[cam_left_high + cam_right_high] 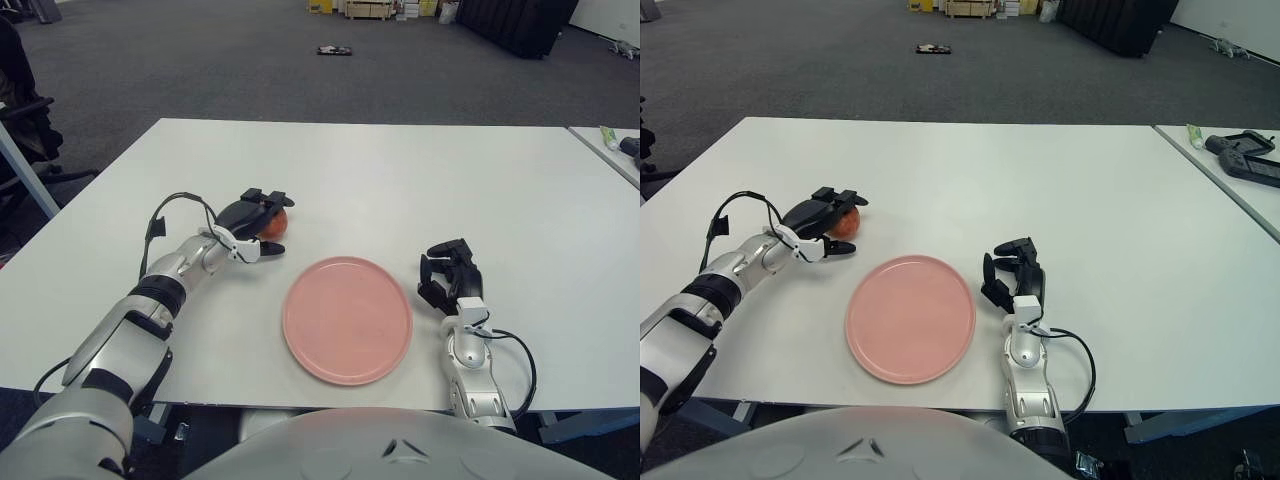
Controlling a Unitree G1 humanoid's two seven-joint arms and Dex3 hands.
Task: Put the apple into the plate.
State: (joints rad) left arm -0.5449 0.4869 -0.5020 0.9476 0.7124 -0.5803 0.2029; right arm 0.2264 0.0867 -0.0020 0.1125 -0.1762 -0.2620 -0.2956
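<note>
A red apple (pixel 274 224) sits on the white table (pixel 380 170), just left of and beyond the pink plate (pixel 347 318). My left hand (pixel 258 222) wraps it from the left. The dark fingers (pixel 262 198) lie over its top and the thumb (pixel 268 249) crosses its near side, so much of the apple is hidden. The apple is still down on the table. The plate is bare. My right hand (pixel 447 276) shows just right of the plate, upright, fingers curled and holding nothing.
A second table (pixel 1230 180) at the far right carries a black controller (pixel 1242 148) and a green tube (pixel 1193 134). An office chair (pixel 20 120) stands off the table's left side. The near table edge (pixel 330 404) runs just below the plate.
</note>
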